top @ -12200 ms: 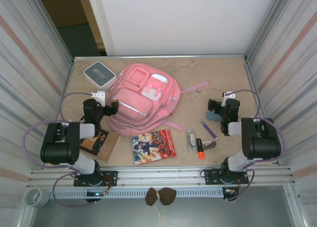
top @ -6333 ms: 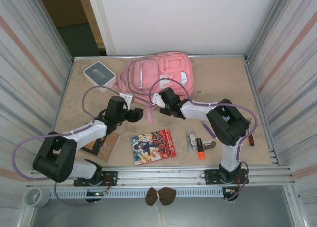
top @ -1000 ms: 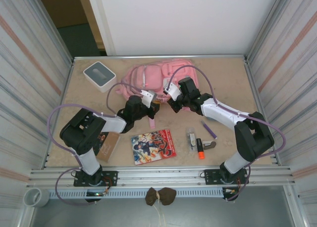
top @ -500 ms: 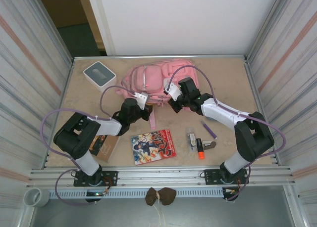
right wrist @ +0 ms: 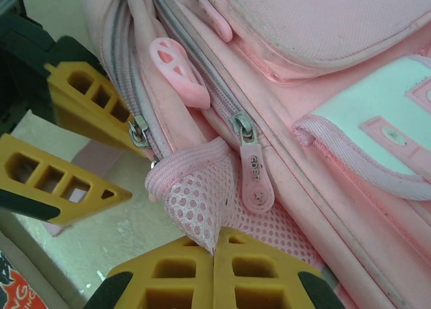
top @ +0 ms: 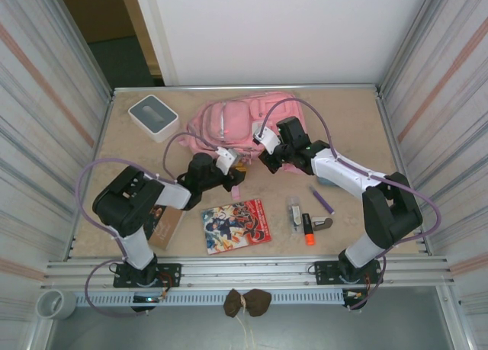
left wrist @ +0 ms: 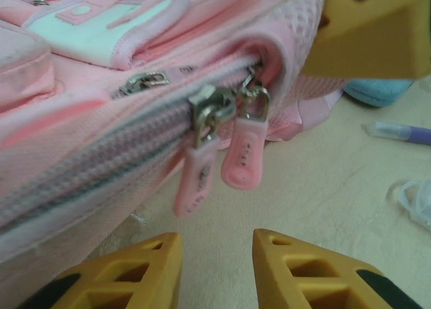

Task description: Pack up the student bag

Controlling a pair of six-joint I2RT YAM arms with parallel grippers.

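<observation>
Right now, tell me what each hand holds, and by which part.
Right hand pinches the student bag by its mesh corner; left hand, open near the zip pulls, holds nothing.

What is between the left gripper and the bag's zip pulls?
Just bare table, in the left wrist view; the zip pulls hang beyond the open left gripper.

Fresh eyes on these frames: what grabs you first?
The pink backpack at the far middle of the table dominates. At its near edge the right gripper is shut on a mesh corner of it, while the left gripper stands open just short of two pink zip pulls hanging side by side. A bright comic book lies near the table's front edge.
</observation>
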